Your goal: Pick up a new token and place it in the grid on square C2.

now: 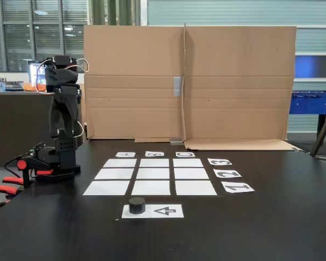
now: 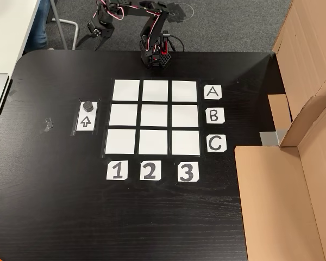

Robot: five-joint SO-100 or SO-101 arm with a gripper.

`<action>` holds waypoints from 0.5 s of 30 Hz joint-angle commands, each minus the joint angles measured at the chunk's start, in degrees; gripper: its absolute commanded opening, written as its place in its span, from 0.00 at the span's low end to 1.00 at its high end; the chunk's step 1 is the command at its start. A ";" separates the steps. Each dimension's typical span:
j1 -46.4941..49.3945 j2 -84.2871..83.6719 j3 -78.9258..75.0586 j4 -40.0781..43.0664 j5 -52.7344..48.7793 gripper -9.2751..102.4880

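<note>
Nothing is picked up yet. The small black round token [image 2: 87,105] sits on the white arrow sheet [image 2: 85,122], at nine o'clock from the white paper grid [image 2: 154,116] in a fixed view. The black arm [image 2: 152,32] is folded at twelve o'clock; its pincer is wide open. Next, I'd judge, it must reach for the token, then the plain white square C2 [image 2: 154,142].

My arm [image 1: 62,125] works in an office or lab space: behind it tall glazed windows [image 1: 35,32]; far across from it, a foosball table [image 1: 313,101].
</note>
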 commanded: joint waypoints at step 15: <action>-2.81 -20.13 -17.14 1.76 2.20 0.48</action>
